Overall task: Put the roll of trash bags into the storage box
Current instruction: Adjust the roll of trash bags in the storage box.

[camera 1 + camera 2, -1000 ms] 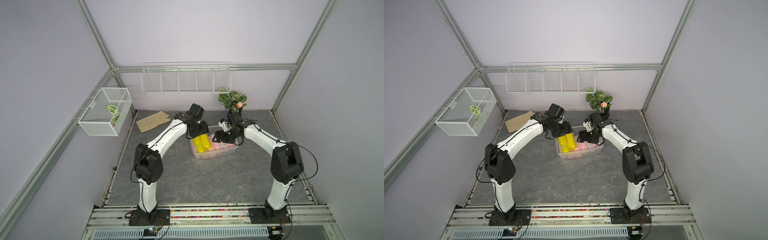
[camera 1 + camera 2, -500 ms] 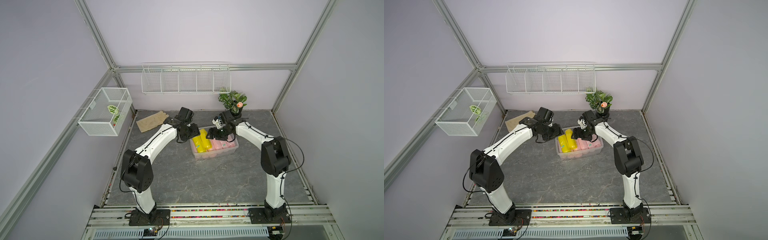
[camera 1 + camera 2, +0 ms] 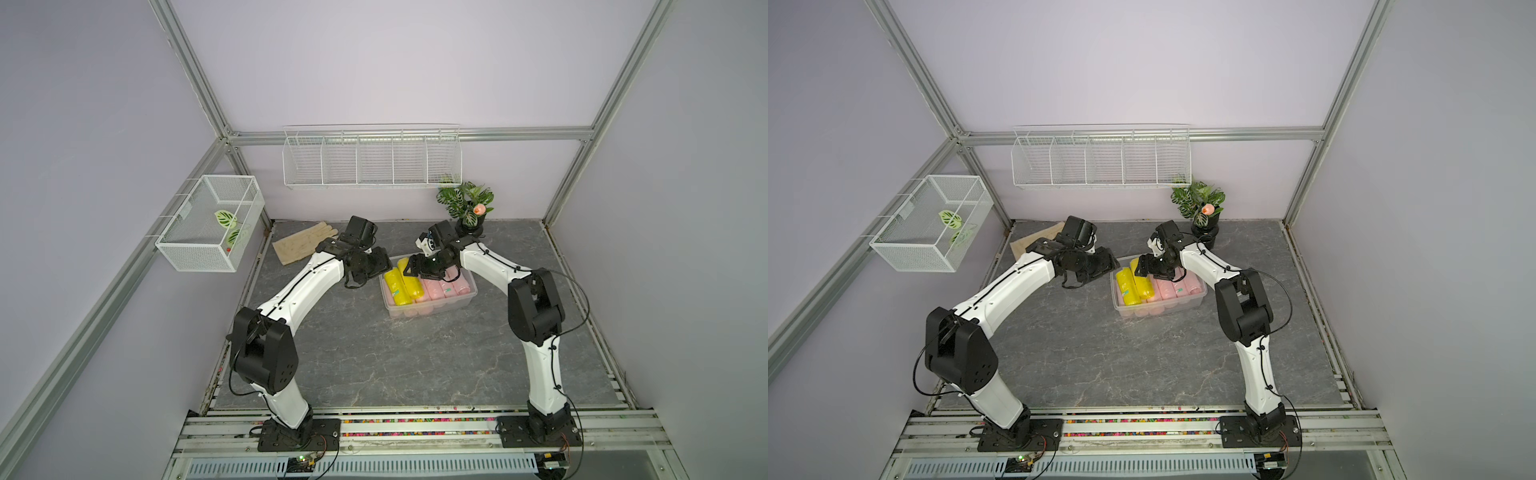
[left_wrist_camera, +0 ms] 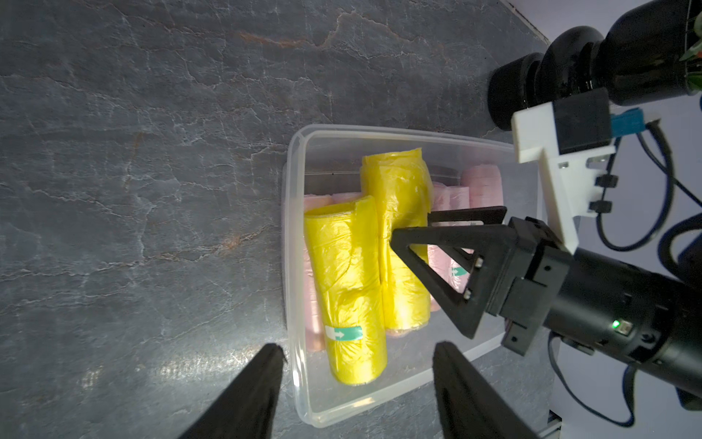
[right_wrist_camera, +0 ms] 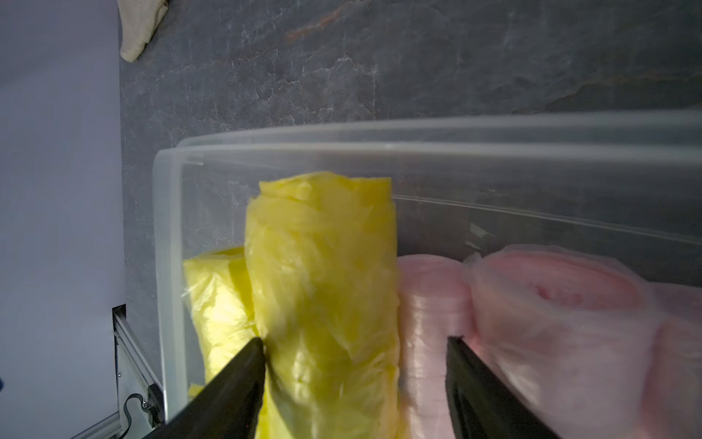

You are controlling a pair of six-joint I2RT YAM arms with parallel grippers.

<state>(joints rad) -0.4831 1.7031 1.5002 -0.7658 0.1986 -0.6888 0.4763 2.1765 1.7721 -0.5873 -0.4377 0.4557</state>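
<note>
Yellow crinkled-plastic roll of trash bags (image 5: 323, 266) is already inside the clear lidless plastic storage box (image 4: 296, 243), lying on top of the pale pink plastic rolls (image 5: 551, 323). A gap shows btwn its far end and the box wall. Touching it alongside is a second yellow roll (image 4: 345, 285) w/ a teal sticker bearing a white arrow (image 4: 343, 333); no readable text. One pink roll has a similar teal sticker, mostly hidden.

Right fingers (image 5: 228, 395) are spread, straddling the roll. One tip is in the seam btwn the two yellow rolls, touching; the other is out on the pink rolls, apart from the yellow, so no clamp. Left fingers (image 4: 250, 391) are spread too, empty, at the box's short end, w/ one tip over the table and one over the box.

The box sits rear-centre on the grey marbled table (image 3: 374, 353), w/ wide bare surface in front. Both white arms arch fwd from the front rail, wrists bent down, meeting over the box from either side. A beige glove (image 3: 303, 245) lies rear left, apart from the box.
</note>
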